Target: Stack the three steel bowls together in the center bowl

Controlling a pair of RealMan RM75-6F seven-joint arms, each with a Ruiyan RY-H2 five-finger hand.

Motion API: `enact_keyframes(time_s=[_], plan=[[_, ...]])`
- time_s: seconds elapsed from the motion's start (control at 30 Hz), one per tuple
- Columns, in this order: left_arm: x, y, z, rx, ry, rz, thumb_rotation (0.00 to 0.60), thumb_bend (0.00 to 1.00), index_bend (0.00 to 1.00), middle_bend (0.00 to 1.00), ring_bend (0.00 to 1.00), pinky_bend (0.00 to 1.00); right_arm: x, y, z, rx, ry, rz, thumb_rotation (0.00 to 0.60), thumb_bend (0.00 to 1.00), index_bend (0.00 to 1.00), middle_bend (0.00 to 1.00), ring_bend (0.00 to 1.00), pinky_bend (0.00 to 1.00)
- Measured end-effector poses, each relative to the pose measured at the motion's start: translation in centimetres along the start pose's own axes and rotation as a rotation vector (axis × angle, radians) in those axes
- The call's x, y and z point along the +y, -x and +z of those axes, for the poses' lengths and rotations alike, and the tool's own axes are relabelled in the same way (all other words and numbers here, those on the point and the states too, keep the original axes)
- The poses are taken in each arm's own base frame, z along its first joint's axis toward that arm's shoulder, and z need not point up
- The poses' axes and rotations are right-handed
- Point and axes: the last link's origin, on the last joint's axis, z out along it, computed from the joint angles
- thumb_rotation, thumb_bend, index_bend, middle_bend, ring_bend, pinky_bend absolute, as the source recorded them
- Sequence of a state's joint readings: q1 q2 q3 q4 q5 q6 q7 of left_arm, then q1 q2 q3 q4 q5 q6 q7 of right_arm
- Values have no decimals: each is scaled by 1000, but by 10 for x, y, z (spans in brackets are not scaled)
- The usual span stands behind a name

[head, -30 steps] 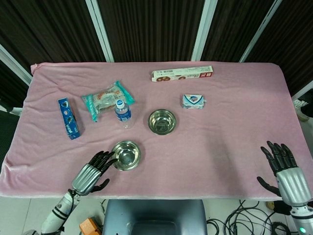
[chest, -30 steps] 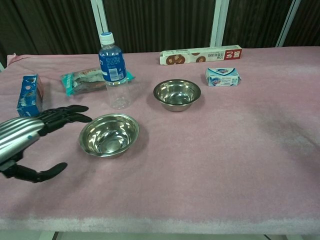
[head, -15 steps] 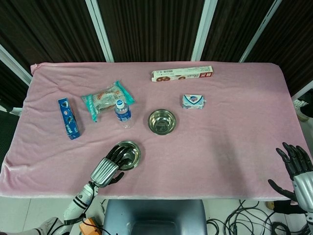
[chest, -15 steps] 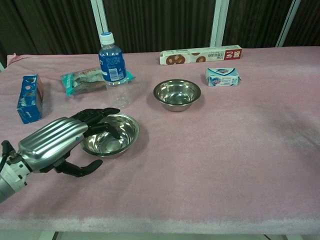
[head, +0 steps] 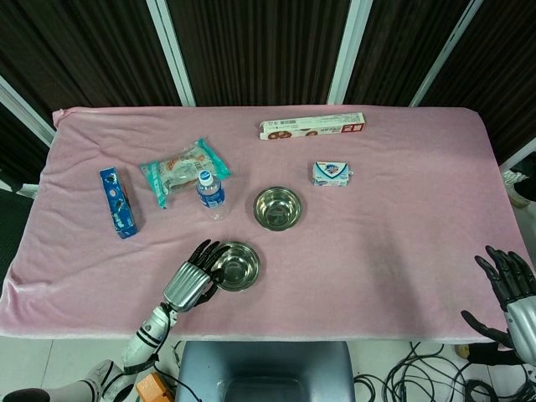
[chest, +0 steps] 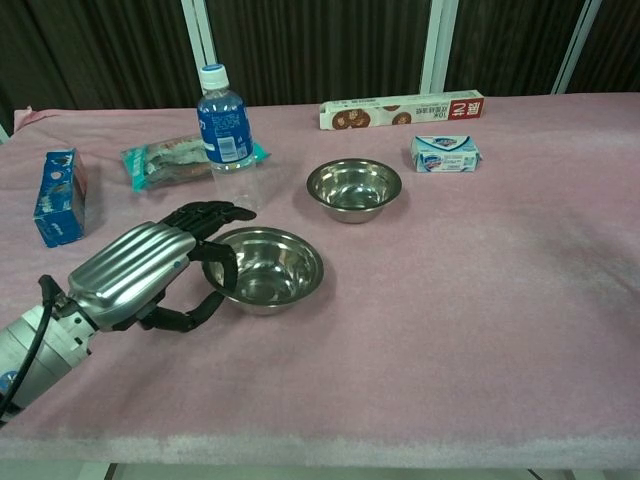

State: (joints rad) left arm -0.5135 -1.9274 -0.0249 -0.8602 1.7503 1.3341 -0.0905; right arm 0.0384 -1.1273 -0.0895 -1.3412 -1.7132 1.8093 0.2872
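Two steel bowls are in sight. The center bowl (head: 277, 208) (chest: 353, 188) stands upright in the middle of the pink cloth. A second bowl (head: 237, 266) (chest: 275, 268) sits nearer the front edge, a little left of it. My left hand (head: 193, 280) (chest: 150, 270) grips this near bowl by its left rim, fingers over the far side and thumb at the near side. My right hand (head: 511, 289) hovers off the table's front right corner with fingers spread and holding nothing; the chest view does not show it.
A water bottle (head: 210, 193) (chest: 227, 140) stands just behind my left hand. A snack packet (head: 180, 172), a blue box (head: 117, 203), a long carton (head: 311, 126) and a soap packet (head: 332, 173) lie further back.
My left hand closed in on the near bowl's left rim and the bowl slid right, toward the center bowl. My right hand stayed near the front right corner.
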Motion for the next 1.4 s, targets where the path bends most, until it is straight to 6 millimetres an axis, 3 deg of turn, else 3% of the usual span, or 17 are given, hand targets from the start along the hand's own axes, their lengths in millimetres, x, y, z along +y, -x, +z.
enact_keyframes(time_s=[0.3, 0.5, 0.8, 1.03, 1.27, 1.4], plan=[[15, -13, 14, 129, 74, 13, 600, 530, 703, 101, 0, 20, 0, -9, -4, 16, -5, 90, 600, 283, 0, 0, 0, 0], [22, -32, 42, 207, 84, -45, 600, 534, 702, 112, 0, 13, 5, -23, -13, 72, -19, 112, 600, 283, 0, 0, 0, 0], [51, -60, 104, 331, 81, -114, 600, 543, 703, 120, 0, 0, 13, -34, -18, 89, -22, 159, 600, 283, 0, 0, 0, 0], [63, -51, 151, 289, 6, -73, 600, 551, 695, 132, 0, 0, 18, -39, -20, 95, -18, 187, 600, 283, 0, 0, 0, 0], [62, -42, 188, 233, -66, 25, 600, 565, 685, 136, 0, 0, 23, -43, -21, 82, -5, 205, 600, 283, 0, 0, 0, 0], [60, -42, 198, 211, -116, -1, 600, 564, 685, 140, 0, 0, 27, -46, -24, 90, 1, 216, 600, 283, 0, 0, 0, 0]])
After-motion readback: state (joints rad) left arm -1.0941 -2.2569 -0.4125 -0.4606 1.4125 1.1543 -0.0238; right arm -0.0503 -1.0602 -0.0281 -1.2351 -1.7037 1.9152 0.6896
